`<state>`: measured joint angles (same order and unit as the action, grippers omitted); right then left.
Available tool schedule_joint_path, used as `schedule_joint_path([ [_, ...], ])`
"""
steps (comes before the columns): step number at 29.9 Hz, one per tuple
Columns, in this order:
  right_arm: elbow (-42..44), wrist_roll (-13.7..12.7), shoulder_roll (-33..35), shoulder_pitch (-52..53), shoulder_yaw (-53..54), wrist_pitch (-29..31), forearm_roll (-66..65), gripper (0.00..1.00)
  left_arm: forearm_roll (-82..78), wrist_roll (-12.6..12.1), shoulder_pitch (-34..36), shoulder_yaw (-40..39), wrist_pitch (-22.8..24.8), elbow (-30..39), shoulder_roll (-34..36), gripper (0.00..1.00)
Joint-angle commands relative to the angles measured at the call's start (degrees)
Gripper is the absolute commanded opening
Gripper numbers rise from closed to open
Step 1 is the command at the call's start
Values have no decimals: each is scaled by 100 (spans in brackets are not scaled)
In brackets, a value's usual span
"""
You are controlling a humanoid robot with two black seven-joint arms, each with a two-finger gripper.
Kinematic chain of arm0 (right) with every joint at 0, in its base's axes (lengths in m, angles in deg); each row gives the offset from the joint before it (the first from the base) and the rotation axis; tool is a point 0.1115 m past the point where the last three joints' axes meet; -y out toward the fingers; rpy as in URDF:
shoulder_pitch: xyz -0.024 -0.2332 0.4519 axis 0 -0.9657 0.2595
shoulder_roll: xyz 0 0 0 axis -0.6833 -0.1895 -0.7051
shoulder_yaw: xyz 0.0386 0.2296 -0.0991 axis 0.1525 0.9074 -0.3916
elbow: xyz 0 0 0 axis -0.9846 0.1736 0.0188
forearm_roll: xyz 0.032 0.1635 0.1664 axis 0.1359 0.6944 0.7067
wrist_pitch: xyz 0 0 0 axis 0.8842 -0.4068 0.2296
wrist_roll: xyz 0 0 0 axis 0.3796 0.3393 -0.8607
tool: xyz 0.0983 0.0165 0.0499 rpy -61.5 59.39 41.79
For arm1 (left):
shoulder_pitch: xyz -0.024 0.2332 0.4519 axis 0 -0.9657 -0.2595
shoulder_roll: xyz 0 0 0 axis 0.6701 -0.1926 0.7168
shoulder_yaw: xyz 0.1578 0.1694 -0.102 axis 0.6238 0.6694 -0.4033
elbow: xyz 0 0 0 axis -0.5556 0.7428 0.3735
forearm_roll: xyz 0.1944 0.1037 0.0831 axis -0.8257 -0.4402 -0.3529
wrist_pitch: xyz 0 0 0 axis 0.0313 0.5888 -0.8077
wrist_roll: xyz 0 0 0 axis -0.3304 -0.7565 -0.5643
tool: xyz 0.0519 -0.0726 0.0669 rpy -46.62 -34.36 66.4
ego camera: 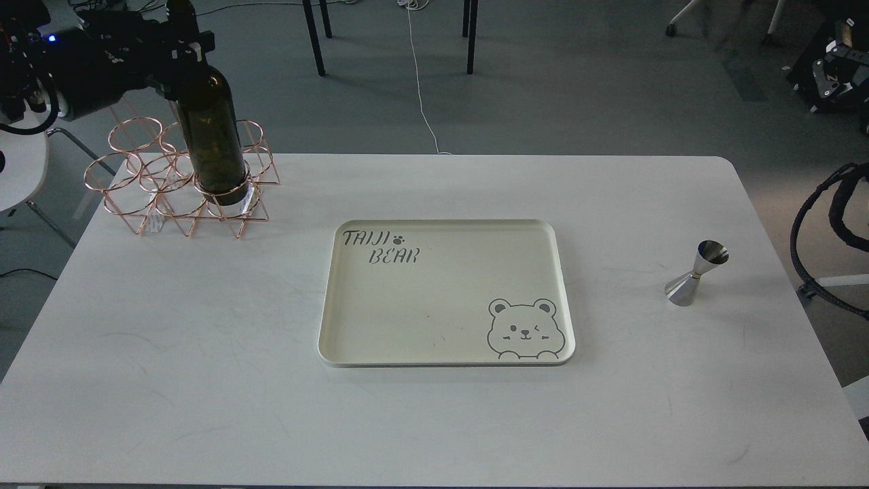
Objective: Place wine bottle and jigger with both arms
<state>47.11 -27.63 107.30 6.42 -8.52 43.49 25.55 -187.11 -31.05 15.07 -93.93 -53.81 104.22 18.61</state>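
Observation:
The dark olive-green wine bottle (212, 136) stands upright with its base inside a front ring of the copper wire rack (136, 190) at the table's far left. My left gripper (182, 46) comes in from the upper left and is shut around the bottle's neck. The steel jigger (696, 274) stands upright on the table at the right, wide cone down, with nothing touching it. Of my right arm only a black cable hose (825, 224) at the right edge and black and metal parts in the upper right corner show; its gripper is out of view.
A cream tray (445, 353) printed "TAIJI BEAR" with a bear face lies in the middle of the white table (204, 380). A white chair (17, 163) stands left of the table. Chair legs and a cable are on the floor behind.

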Motion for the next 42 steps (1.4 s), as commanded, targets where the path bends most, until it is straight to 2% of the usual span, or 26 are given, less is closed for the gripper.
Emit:
schedule_joint_path([
  [1, 0, 0, -9, -15, -4, 11, 0, 99, 168, 34, 3, 61, 2, -299, -141, 11],
  [13, 0, 0, 0, -6, -4, 20, 0, 99, 292, 43, -103, 237, 11, -458, -290, 22],
  [16, 0, 0, 0, -6, -4, 20, 0, 99, 467, 43, -103, 237, 11, -599, -378, 35],
  [18, 0, 0, 0, 3, -4, 20, 0, 99, 607, 25, -103, 237, -7, -669, -439, 57],
  [20, 0, 0, 0, 3, -4, 20, 0, 99, 757, 34, -103, 237, -15, -748, -510, 71],
  [22, 0, 0, 0, 3, -4, 20, 0, 99, 837, 43, -103, 237, -7, -775, -528, 75],
  [27, 0, 0, 0, 3, -4, 11, 0, 99, 854, 34, -112, 237, -7, -792, -528, 77],
  [29, 0, 0, 0, 3, -4, 11, 0, 99, 977, 34, -103, 175, 2, -792, -528, 82],
  [31, 9, 0, 0, 3, -4, -32, 0, 99, 1493, 43, -77, 131, 2, -792, -493, 93],
  [33, 18, 9, 9, 3, -4, -41, 0, 99, 2362, 48, -59, 105, 2, -792, -440, 97],
  [38, 18, 32, 70, -6, 13, -50, 0, 99, 4875, 48, -41, 87, 37, -792, -168, 98],
  [42, 27, 32, 105, -14, 48, -77, 0, 99, 6203, 43, -50, 87, 55, -792, -54, 98],
])
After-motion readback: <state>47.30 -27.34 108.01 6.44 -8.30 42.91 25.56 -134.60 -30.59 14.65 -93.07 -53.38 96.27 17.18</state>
